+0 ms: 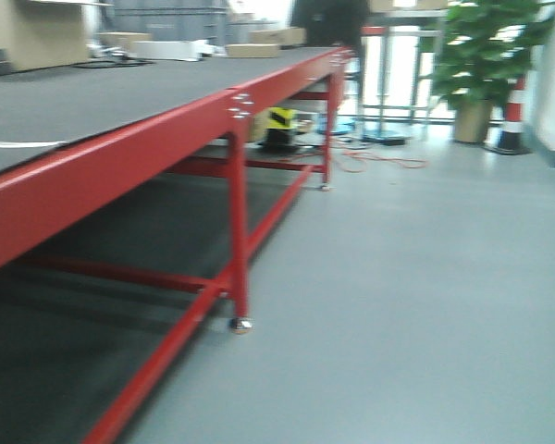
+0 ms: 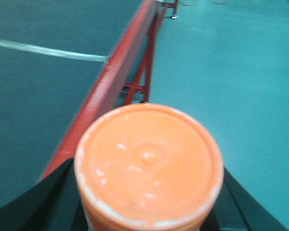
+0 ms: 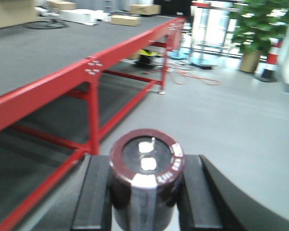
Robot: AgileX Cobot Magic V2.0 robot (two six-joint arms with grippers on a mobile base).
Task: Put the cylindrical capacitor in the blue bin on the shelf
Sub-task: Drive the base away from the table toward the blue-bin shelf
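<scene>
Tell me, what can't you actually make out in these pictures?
- No view shows the shelf or the blue bin.
- Right wrist view: the cylindrical capacitor has its lower body cut off by the bottom edge, and its rim lettering is blurred.
- Left wrist view: the orange cylinder shows only its top, which hides its sides and base.
- Front view: the boxes at the far end of the red table are too blurred to identify.

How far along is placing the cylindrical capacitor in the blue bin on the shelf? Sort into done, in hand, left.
Done: the cylindrical capacitor is picked up, clamped in the right gripper. In hand: it is held above the floor beside the red-framed table; the left gripper holds an orange-topped cylinder. Left: no shelf or blue bin is in view, so the placing is not yet done.
</scene>
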